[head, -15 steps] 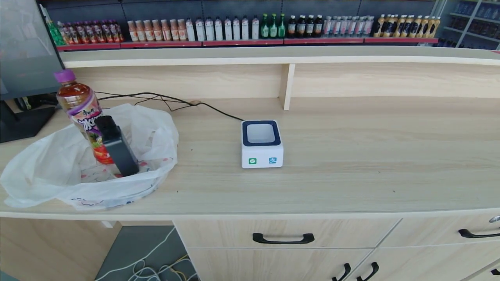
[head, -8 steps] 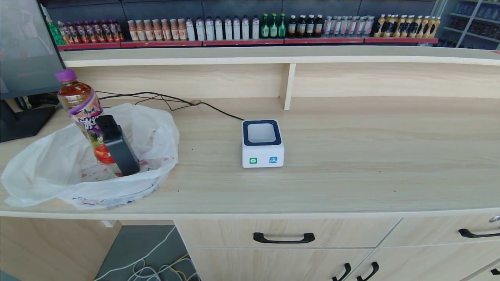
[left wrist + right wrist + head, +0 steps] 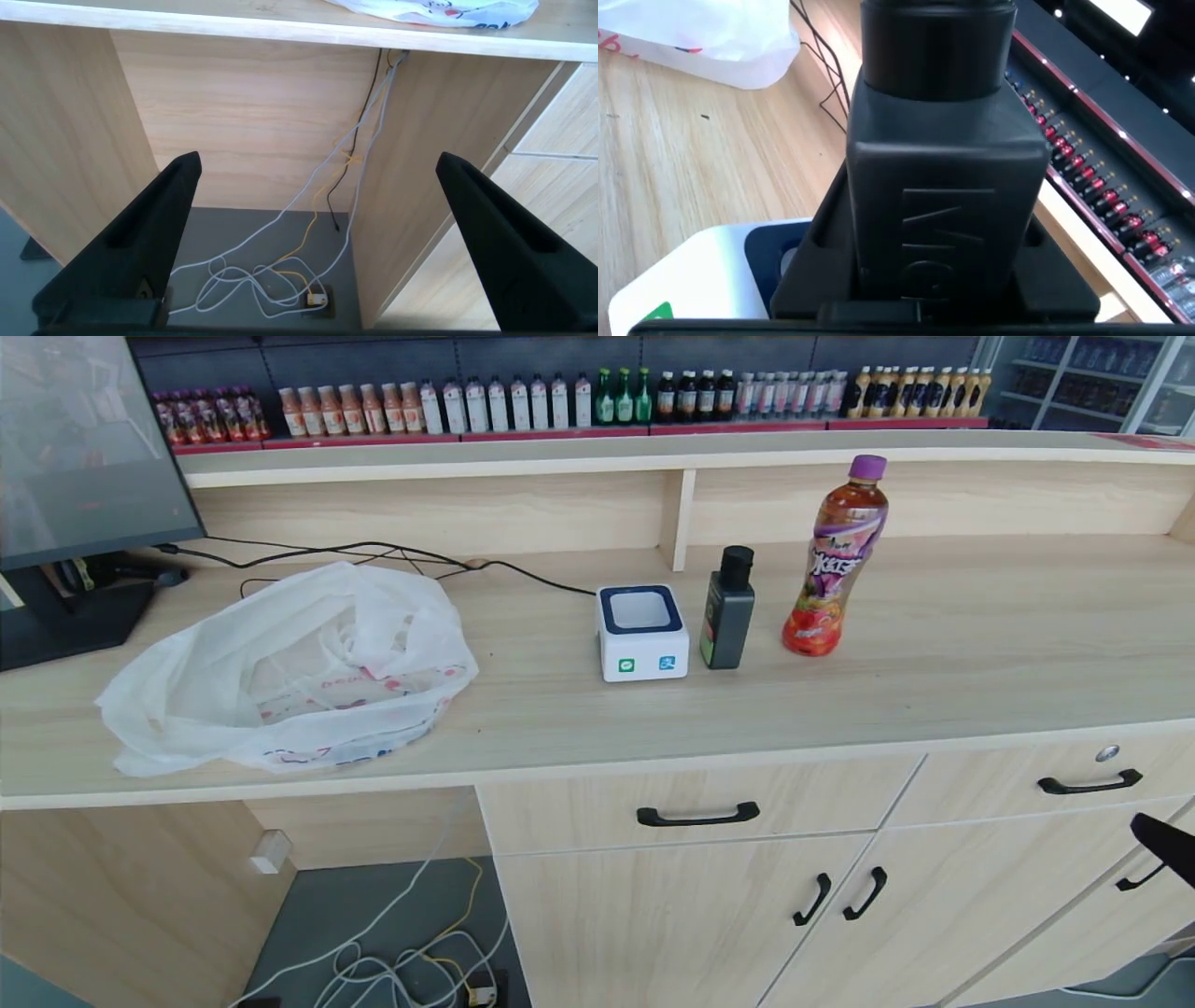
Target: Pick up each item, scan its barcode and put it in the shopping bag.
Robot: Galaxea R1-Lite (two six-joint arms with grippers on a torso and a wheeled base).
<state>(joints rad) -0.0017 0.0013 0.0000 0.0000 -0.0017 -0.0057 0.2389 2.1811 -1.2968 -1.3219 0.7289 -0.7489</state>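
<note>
White shopping bag (image 3: 177, 681) lies crumpled and open, higher than the left gripper's (image 3: 318, 247) spread fingers (image 3: 131, 247) and beyond them; well apart from them stand the scanner (image 3: 642, 633), black flask (image 3: 727, 609) and purple-capped tea bottle (image 3: 836, 560), upright.

Light wood counter (image 3: 934, 653) with black-handled drawers (image 3: 560, 812), drink shelves (image 3: 560, 431) behind, grey floor (image 3: 317, 915) with cables (image 3: 392, 971).

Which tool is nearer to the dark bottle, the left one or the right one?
Right. The right tool has the dark bottle close in front of it, beside the scanner. The left tool is open, low before the counter's open bay, below the bag.
</note>
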